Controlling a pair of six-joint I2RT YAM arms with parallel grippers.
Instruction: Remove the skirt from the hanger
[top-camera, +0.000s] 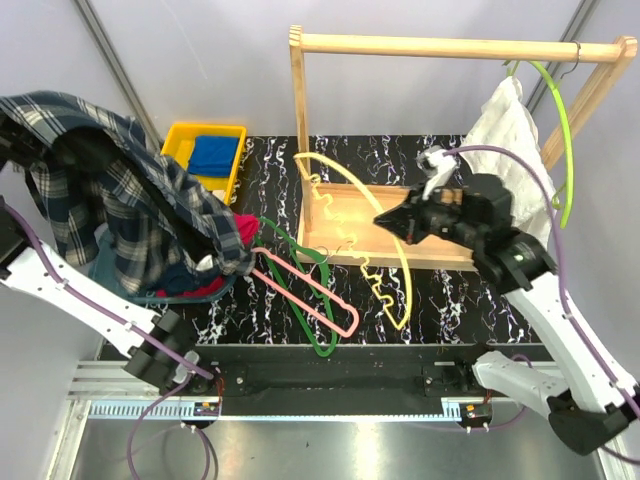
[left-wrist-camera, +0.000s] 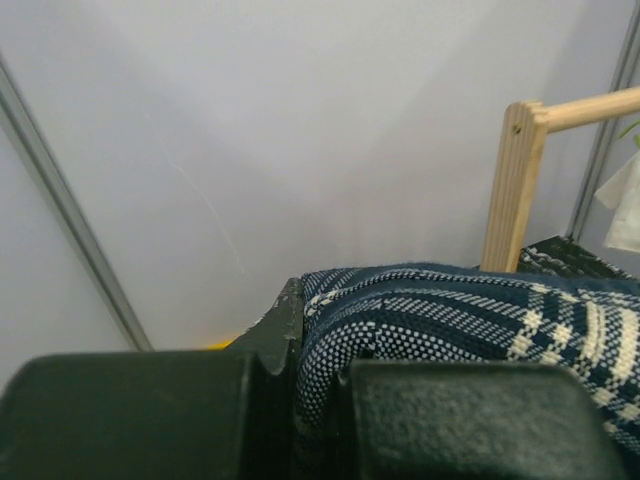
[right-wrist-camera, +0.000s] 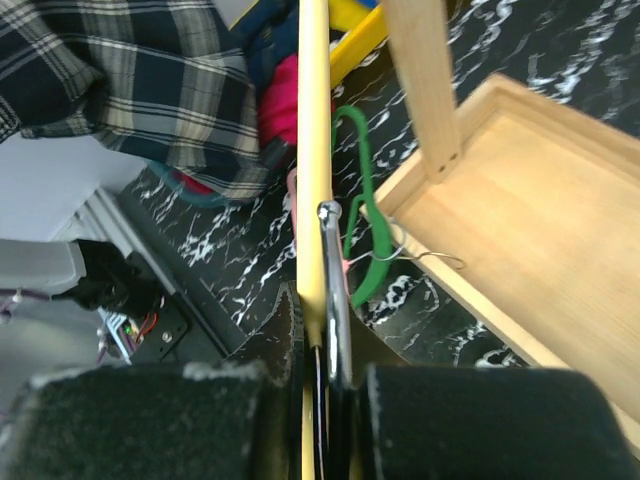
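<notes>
Evidently the separation is made.

Top view: the skirt (top-camera: 110, 200) hangs in a raised bunch at the far left. It is well apart from the hanger (top-camera: 407, 275), which sits tilted over the counter (top-camera: 450, 300) at centre right, bare of cloth. The right tool (top-camera: 388, 220) is closed on the hanger's arch. Judged from this, all that remains is to put the skirt and hanger down.

Left wrist view: the left tool (left-wrist-camera: 320, 400) is clamped on a fold of the skirt (left-wrist-camera: 470, 310). The plaid fills the gap between the fingers and runs off to the right. No hanger appears here.

Right wrist view: the right tool (right-wrist-camera: 325, 385) pinches the hanger (right-wrist-camera: 313, 120), whose cream rod runs straight away from the fingers. The skirt (right-wrist-camera: 150, 90) lies to the far left of it, not touching. A green hanger (right-wrist-camera: 365, 200) lies on the counter just right of the rod.
</notes>
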